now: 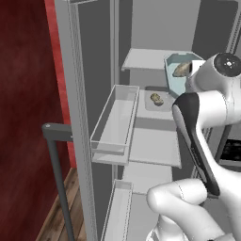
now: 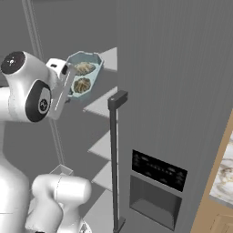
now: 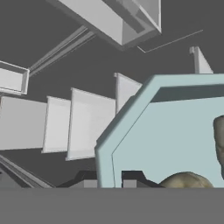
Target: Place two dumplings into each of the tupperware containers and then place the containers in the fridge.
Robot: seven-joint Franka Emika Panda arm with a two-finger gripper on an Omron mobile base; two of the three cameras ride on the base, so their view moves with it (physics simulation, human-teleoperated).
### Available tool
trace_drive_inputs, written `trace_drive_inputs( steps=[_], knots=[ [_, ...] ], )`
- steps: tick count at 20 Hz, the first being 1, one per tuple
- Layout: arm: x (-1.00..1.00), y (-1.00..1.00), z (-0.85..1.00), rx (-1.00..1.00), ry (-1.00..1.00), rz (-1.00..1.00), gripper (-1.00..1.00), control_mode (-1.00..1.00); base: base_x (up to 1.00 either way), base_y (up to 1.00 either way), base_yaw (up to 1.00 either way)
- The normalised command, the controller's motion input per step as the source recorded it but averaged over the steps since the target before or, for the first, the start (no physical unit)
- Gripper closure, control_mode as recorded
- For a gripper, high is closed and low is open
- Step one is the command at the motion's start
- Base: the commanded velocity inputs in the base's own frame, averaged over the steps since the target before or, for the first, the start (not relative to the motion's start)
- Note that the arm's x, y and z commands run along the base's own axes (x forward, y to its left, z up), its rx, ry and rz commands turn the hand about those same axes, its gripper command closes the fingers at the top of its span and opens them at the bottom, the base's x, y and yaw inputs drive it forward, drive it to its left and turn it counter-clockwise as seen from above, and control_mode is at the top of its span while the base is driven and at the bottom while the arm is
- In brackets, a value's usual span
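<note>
Carrying the pale translucent bluish tupperware container (image 2: 84,76) with two speckled tan dumplings (image 2: 83,84) inside, clenched fingers (image 3: 131,179) gripping its rim, the arm should keep it level and ease it toward 12 o'clock onto a pale grey fridge shelf (image 1: 155,147).

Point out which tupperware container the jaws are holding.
The pale bluish container, held up at the gripper with two dumplings inside. The other container sits on a fridge shelf, apart from the arm.
</note>
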Motion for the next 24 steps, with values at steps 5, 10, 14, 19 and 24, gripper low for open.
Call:
trace_drive_inputs(
  steps=[5, 10, 14, 19, 24],
  knots=[
    [0.57, -0.26, 0.34, -0.02, 0.04, -0.07, 1.00, -1.00, 0.00, 0.00, 0.00],
    [0.67, -0.32, 0.32, -0.01, 0.10, -0.08, 1.00, -1.00, 0.00, 0.00, 0.00],
    [0.84, -0.17, 0.01, 0.00, 0.01, 0.00, 1.00, -1.00, 0.00, 0.00, 0.00],
    [0.87, -0.32, 0.00, 0.00, 0.01, 0.00, 1.00, -1.00, 0.00, 0.00, 0.00],
    [0.80, -0.24, 0.00, 0.00, 0.00, 0.00, 1.00, -1.00, 0.00, 0.00, 0.00]
  ],
)
